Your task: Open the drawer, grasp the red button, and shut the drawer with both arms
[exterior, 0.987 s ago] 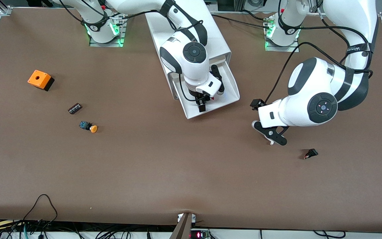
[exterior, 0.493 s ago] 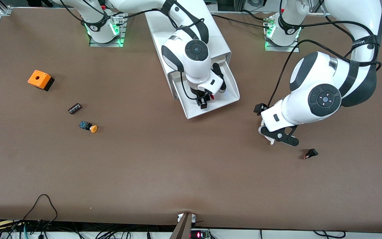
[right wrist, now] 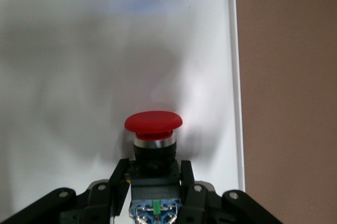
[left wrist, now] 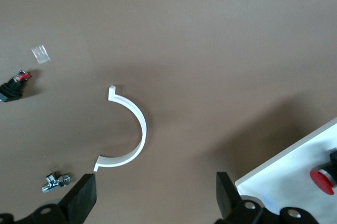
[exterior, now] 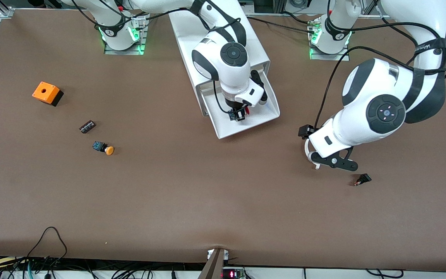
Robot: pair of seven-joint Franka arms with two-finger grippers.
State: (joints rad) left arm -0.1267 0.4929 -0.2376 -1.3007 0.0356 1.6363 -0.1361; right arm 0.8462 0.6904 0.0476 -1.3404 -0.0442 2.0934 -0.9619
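The drawer [exterior: 223, 133] stands pulled out of the white cabinet [exterior: 184, 35]. My right gripper [exterior: 238, 114] is down inside it, shut on the button [exterior: 247, 111]. In the right wrist view the fingers [right wrist: 186, 174] clamp the button's dark body [right wrist: 154, 155], with the red cap [right wrist: 153, 121] sticking out past the tips over the drawer's white floor [right wrist: 79, 50]. My left gripper [exterior: 334, 162] hangs open over bare table toward the left arm's end, fingers [left wrist: 84, 203] wide apart and holding nothing. The drawer's corner [left wrist: 295, 176] and the red cap [left wrist: 322, 179] show in its wrist view.
A white curved plastic piece [left wrist: 134, 129] lies under the left gripper, with a small metal fitting [left wrist: 55, 182] and a black-red part [exterior: 363, 179] close by. Toward the right arm's end lie an orange box [exterior: 47, 93], a small black block [exterior: 87, 126] and an orange-capped button [exterior: 103, 148].
The right gripper has shut on the button and drawn a little toward the cabinet. The left arm has drifted slightly toward its own end of the table, still open.
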